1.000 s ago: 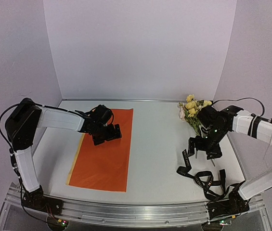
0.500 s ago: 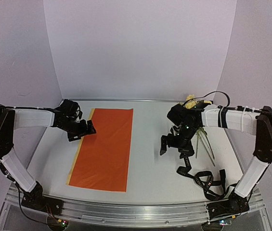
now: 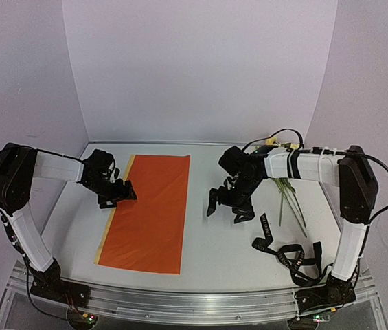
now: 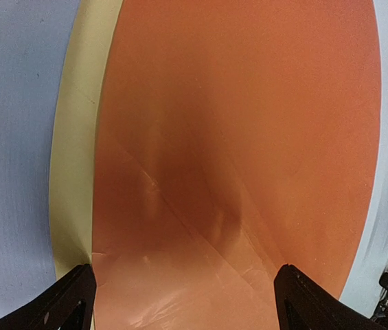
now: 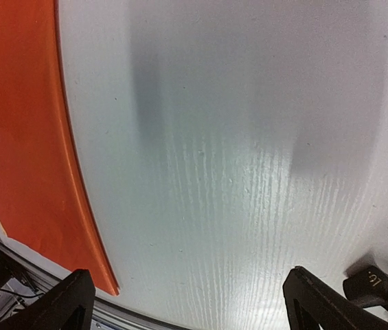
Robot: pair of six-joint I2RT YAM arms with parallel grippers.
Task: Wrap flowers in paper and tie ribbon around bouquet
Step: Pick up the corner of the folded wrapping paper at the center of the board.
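On white table (image 3: pixel 214 251), centre-left: thin orange rectangular paper sheet (image 3: pixel 149 206) lay flat | left gripper (image 3: pixel 120 199) over its 9 o'clock edge, jaws apart | right gripper (image 3: pixel 225 211) at 3 o'clock, jaws apart | green-stemmed pale yellow flowers (image 3: pixel 282 185) beyond.

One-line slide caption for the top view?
Open left gripper at the orange paper's left edge; open right gripper above the table between paper and flowers, ribbon nearby.
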